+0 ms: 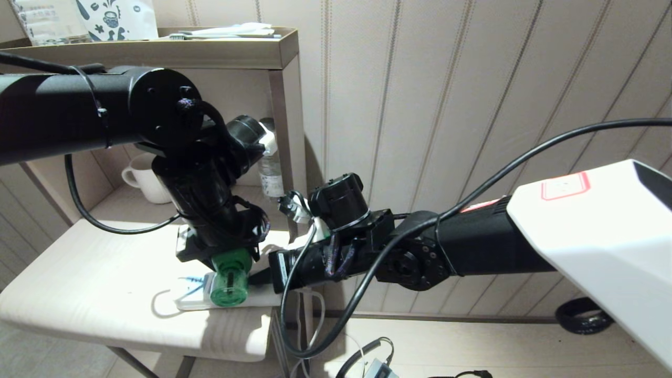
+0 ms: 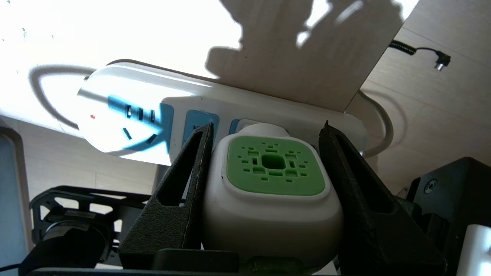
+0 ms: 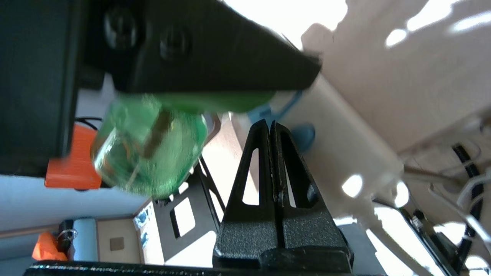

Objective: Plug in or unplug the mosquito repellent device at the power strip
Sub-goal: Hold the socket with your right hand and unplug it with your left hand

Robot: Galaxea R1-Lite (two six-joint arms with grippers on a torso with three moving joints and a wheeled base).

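Left claw (image 2: 264, 191) pinches my repellent (image 2: 272, 191) by the sides of its white head, seated at a socket on the strip (image 2: 215, 99) near the table (image 1: 94, 283) edge. Right claw (image 3: 271, 153), fingers pressed together, bears beside the strip. I judge the unit light, its plastic head stiff but smooth, the green bottle fragile, so I'd grip the head and move straight.

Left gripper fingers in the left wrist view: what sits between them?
The mosquito repellent device fills the gap between the left gripper fingers, both touching its sides, its far end at the power strip.
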